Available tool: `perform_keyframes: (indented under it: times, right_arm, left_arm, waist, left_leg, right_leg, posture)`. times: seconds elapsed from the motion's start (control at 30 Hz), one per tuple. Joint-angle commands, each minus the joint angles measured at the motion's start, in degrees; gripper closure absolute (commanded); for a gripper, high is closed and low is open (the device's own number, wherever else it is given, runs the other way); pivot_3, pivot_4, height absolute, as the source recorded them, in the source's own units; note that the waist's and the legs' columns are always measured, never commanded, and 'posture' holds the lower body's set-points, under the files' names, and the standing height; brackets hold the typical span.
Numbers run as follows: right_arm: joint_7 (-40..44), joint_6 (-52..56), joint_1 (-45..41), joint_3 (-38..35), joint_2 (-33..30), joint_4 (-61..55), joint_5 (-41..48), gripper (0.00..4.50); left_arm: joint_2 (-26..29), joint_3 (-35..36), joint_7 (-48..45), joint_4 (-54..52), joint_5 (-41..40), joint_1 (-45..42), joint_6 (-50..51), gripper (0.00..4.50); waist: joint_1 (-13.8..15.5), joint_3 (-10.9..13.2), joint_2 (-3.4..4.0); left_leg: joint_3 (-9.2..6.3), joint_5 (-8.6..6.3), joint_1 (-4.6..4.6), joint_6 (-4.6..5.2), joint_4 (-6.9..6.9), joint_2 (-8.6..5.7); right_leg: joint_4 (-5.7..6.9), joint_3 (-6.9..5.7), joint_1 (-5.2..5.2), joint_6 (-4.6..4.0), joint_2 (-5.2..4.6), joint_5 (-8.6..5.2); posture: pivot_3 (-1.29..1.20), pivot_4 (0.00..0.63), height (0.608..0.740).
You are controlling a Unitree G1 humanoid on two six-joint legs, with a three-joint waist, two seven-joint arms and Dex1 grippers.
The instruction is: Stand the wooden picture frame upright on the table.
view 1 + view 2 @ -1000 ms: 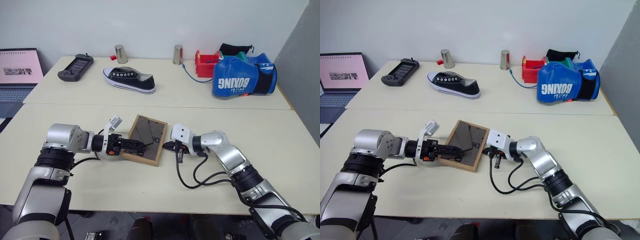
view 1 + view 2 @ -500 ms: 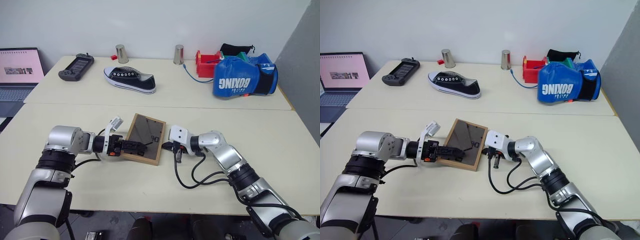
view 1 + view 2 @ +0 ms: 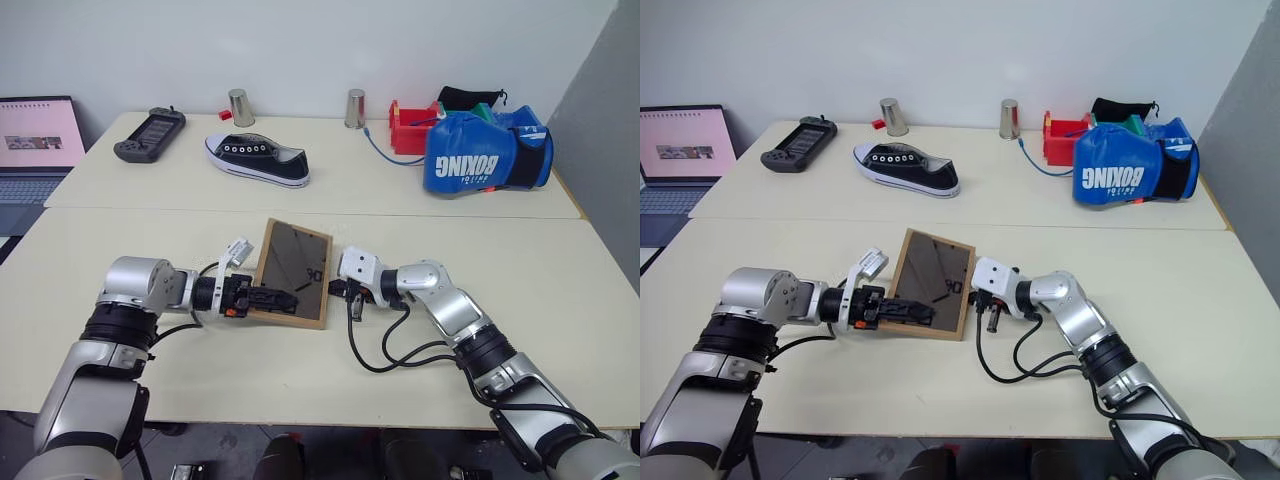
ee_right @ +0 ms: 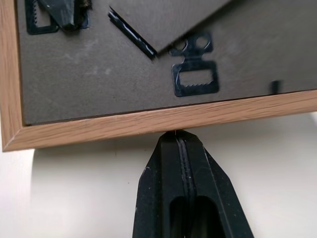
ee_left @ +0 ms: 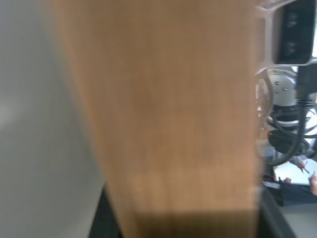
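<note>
Mid-task on the table [image 3: 560, 300]: the wooden picture frame [image 3: 292, 272] lies back-side up near the front-centre of the near tabletop, well short of the black sneaker [image 3: 257, 160] on the far table. Its dark back panel faces the cam and its far edge looks lifted off the surface, so it seems tilted rather than flat; not upright yet.

Left gripper [image 3: 275, 298] sits at the frame's near left edge, black fingers lying over the wood rim and back panel. It looks to be pinching that edge, but whether the grip is firm can't be told. Right gripper [image 4: 177, 141] is clenched, fingers pressed together, tip touching the frame's right rim like a prop or stop; it holds nothing.

Done so far, by the look of it: frame reached and bracketed from both sides, lift perhaps begun. Left to do: bring it up, open the stand, set it on its edge, let go.

Hard to make out: the front w/ the picture faces down, hidden. The stand flap [image 4: 168, 20] is partly cut off in the right wrist view, and whether it's swung out is unclear. In the left wrist view the frame is a close wood-coloured blur, so finger contact there can't be read.
</note>
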Motion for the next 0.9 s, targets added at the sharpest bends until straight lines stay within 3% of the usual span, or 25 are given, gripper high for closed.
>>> perform_keyframes:
  times: [0.03, 0.23, 0.43, 0.57, 0.67, 0.8, 0.9]
  right_arm:
    - [0.05, -1.23, -1.4, -0.96, 0.45, -1.34, 0.39, 4.5]
    - [0.25, -0.26, -0.06, -3.09, -2.11, -3.28, 1.38, 4.5]
    - [2.5, 2.75, 1.14, -8.97, -10.01, -6.79, 4.28, 4.5]
    - [5.28, 9.38, -0.9, -15.99, -15.83, -10.36, 9.66, 4.5]
    - [6.72, 19.28, -3.71, -19.22, -15.95, -15.05, 16.78, 4.5]
    - [7.74, 32.33, -9.07, -21.96, -13.62, -19.99, 26.94, 3.82]
    - [6.22, 35.63, -12.65, -21.62, -11.79, -20.69, 29.24, 3.0]
  left_arm:
    - [-0.52, -0.3, 2.87, 0.05, 1.93, 0.12, -1.2, 3.52]
    - [-1.07, 2.71, 4.8, -1.84, 0.84, 0.48, -0.83, 3.53]
    - [-2.7, 10.69, 9.41, -11.59, -4.3, 2.73, 1.44, 3.53]
    - [-8.66, 18.24, 18.48, -20.84, -6.78, 5.65, 0.81, 3.53]
    - [-13.46, 21.65, 24.66, -25.21, -7.41, 7.24, -0.04, 3.53]
    - [-19.42, 23.46, 30.92, -29.24, -8.33, 8.35, -0.97, 3.53]
    - [-22.47, 24.21, 34.18, -30.78, -9.23, 8.5, -1.69, 3.53]
  waist:
    - [-0.01, 0.0, 0.0]
    - [0.1, 0.0, 0.0]
    - [0.28, 0.02, 0.0]
    - [0.27, 0.03, 0.0]
    - [0.11, 0.04, -0.01]
    - [-0.35, 0.04, -0.01]
    - [-0.16, 0.03, -0.01]
  left_leg:
    - [0.0, 0.0, 0.0, 0.0, 0.0, 0.0]
    - [-0.01, 0.01, -0.01, 0.0, 0.01, 0.0]
    - [-0.03, 0.01, -0.1, 0.0, 0.02, 0.0]
    - [0.0, 0.0, -0.12, 0.0, -0.02, 0.04]
    - [0.05, 0.0, -0.18, 0.0, -0.02, 0.03]
    - [0.06, 0.0, -0.14, 0.0, -0.05, 0.11]
    - [0.05, 0.0, -0.15, 0.0, -0.04, 0.08]
  right_leg:
    - [0.0, 0.01, 0.0, 0.0, 0.0, 0.0]
    - [0.0, 0.0, 0.0, 0.0, 0.0, 0.0]
    - [-0.04, 0.0, -0.03, 0.0, -0.02, 0.0]
    - [-0.09, 0.02, -0.08, 0.0, 0.0, 0.0]
    - [-0.23, 0.04, -0.08, -0.01, -0.04, 0.01]
    - [-0.22, 0.06, -0.08, -0.01, 0.02, 0.01]
    - [-0.22, 0.05, -0.07, -0.01, 0.01, 0.01]
  posture:
    - [0.0, 0.15, 0.74]
    - [0.0, 0.15, 0.74]
    - [0.0, 0.15, 0.74]
    - [0.0, 0.15, 0.74]
    - [0.0, 0.15, 0.74]
    - [0.0, 0.15, 0.74]
    - [0.0, 0.15, 0.74]
